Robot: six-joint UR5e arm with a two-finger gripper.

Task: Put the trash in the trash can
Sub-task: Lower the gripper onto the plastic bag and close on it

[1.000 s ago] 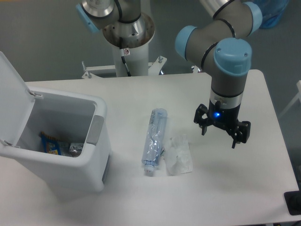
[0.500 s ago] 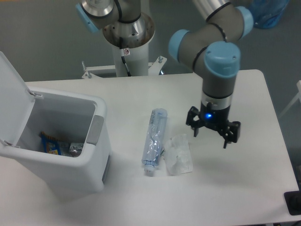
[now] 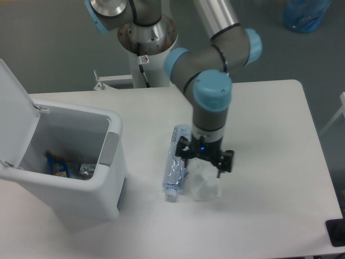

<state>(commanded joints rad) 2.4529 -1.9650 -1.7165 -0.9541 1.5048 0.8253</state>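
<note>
Because its lid is up, the trash can (image 3: 81, 162) is ready; right of it, the pincer (image 3: 205, 159) hangs spread apart over the wrapper (image 3: 205, 186), beside the bottle (image 3: 176, 162).

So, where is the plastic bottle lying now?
The bottle lies near the table's middle, between the open trash can and the crumpled wrapper, cap toward the camera.
</note>
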